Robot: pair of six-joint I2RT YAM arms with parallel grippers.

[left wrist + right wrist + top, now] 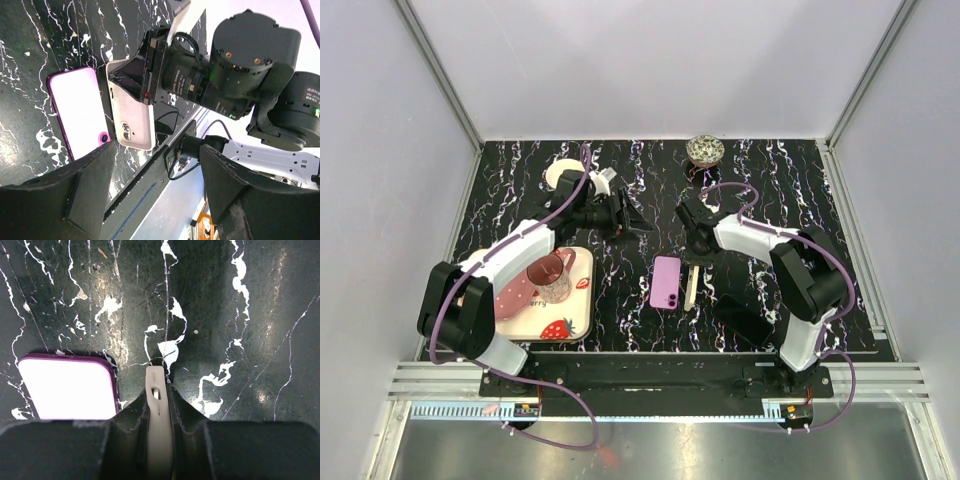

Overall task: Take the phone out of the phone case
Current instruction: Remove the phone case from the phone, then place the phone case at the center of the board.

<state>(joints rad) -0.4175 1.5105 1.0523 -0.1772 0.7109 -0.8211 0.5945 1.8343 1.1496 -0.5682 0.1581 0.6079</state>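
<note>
The purple phone lies flat on the black marbled table, its back up; it also shows in the left wrist view and the right wrist view. The beige phone case stands on its edge just right of the phone, apart from it. My right gripper is shut on the case, its jaws pressing both faces. The left wrist view shows the case empty, held by the right gripper. My left gripper is open and empty, behind and left of the phone.
A white tray at the front left holds a glass cup and a pink item. A cream-coloured plate and a small bowl sit at the back edge.
</note>
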